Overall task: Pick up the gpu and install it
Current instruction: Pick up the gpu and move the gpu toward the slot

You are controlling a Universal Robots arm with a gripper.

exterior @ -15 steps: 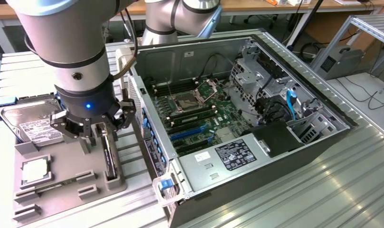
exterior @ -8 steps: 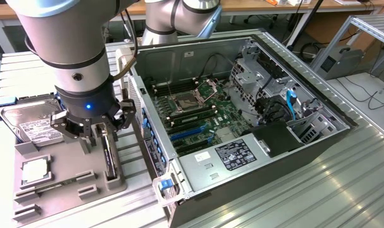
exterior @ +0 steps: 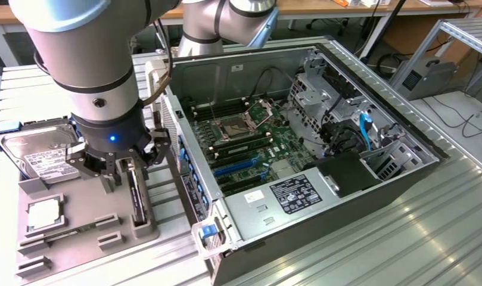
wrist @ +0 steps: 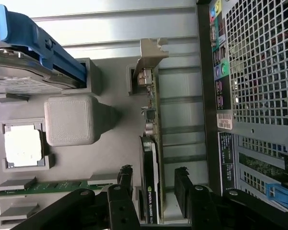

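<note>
**Open jaws straddle the card in its tray**

The gpu (exterior: 136, 199) (wrist: 152, 129) stands on its long edge in a slot of the grey tray (exterior: 81, 199) (wrist: 110, 158), which sits on the ribbed metal surface (exterior: 383, 250) (wrist: 120, 28) just beside the open computer case (exterior: 336, 235) (wrist: 264, 62). It is not in the case.

The arm (exterior: 90, 71) hangs over the tray. In the wrist view the jaws are open, 1 on each side of the card's black cover, with a gap visible on both sides, so nothing is gripped. In the exterior view the arm's wrist covers the card's top end, and whether the jaws touch the card cannot be judged there.

The card's pale metal bracket (wrist: 151, 55) shows at its far end in the wrist view. The near end is cut off by the picture's edge, and the white print on the black cover reads "NVIDIA QUADRO".

Also in the tray are a hard drive (exterior: 42, 156) (wrist: 24, 79) in a blue carrier (wrist: 38, 43), partly hidden behind the arm in the exterior view, a small square chip (exterior: 43, 214) (wrist: 23, 146) in its own recess, and a green memory stick (wrist: 53, 187), its end covered by the jaws' linkage.
</note>
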